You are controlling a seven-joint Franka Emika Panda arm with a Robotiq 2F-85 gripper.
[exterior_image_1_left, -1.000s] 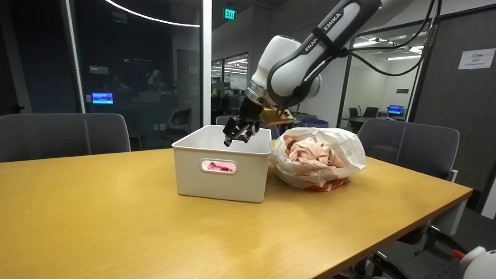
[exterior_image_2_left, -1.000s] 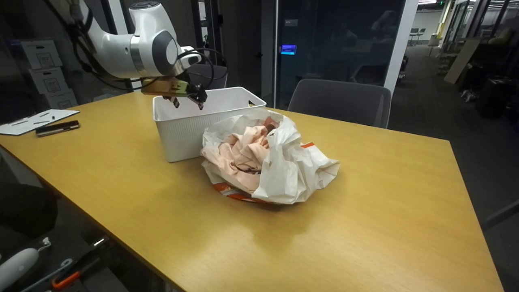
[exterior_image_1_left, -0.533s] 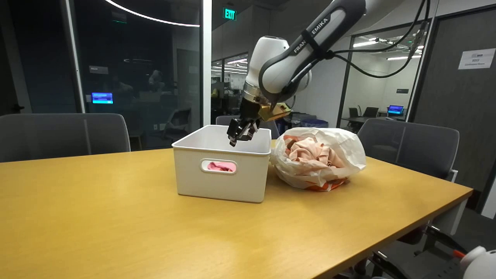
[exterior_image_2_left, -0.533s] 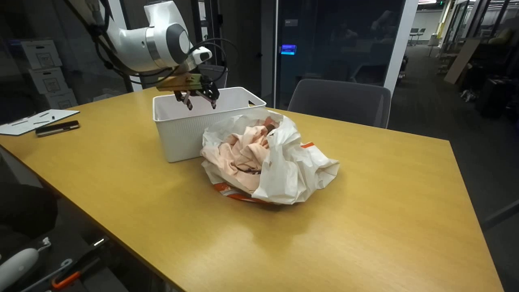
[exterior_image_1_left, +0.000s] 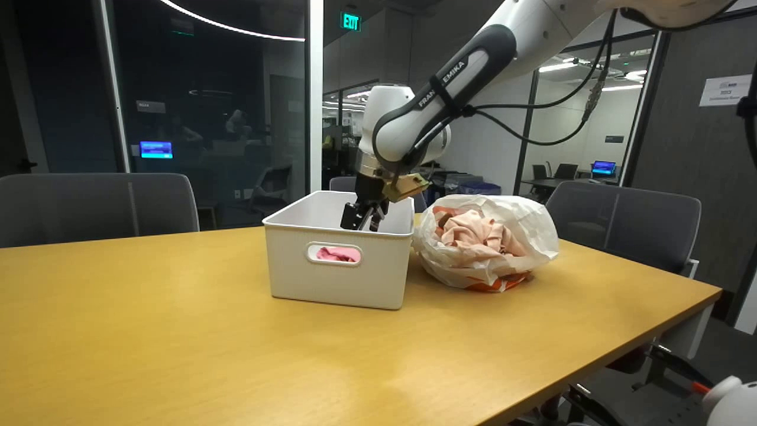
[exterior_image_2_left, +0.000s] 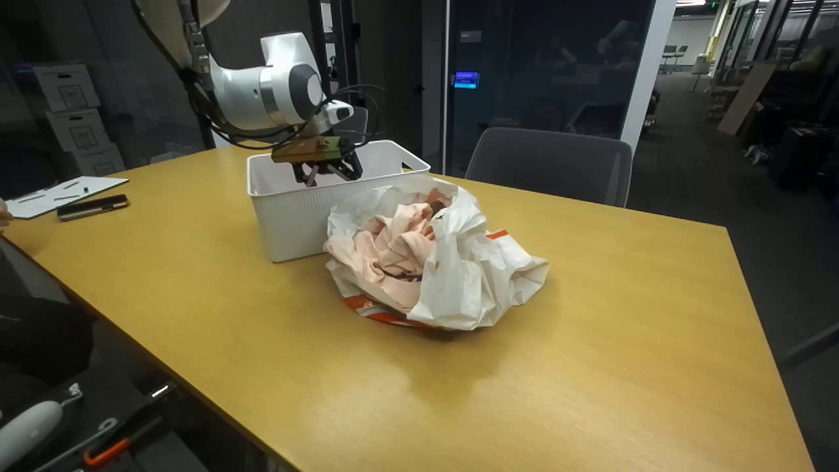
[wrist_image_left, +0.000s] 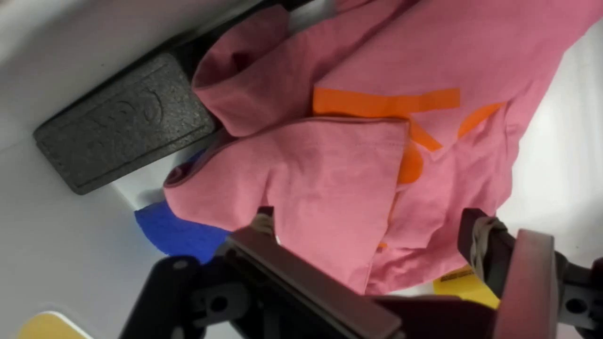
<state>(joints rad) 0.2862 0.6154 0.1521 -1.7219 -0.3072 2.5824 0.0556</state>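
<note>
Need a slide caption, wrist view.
Open gripper over orange-printed pink cloth lying beside a dark block in a white bin.

dark glass wall (exterior_image_1_left: 207, 71), grey chairs (exterior_image_1_left: 94, 210)

Soft, fairly even light covers the tabletop (exterior_image_1_left: 177, 331) in both exterior views, with a pale sheen and a faint shadow under the bag (exterior_image_2_left: 485, 262); in an exterior view, a curved light strip (exterior_image_1_left: 272, 36) glows against dark glass (exterior_image_1_left: 207, 89). In the wrist view the pink cloth (wrist_image_left: 330, 179) is fairly sharp, the fingers (wrist_image_left: 527, 282) are blurred, and the white bin (wrist_image_left: 560, 155) looks nearly washed out at right.
</note>
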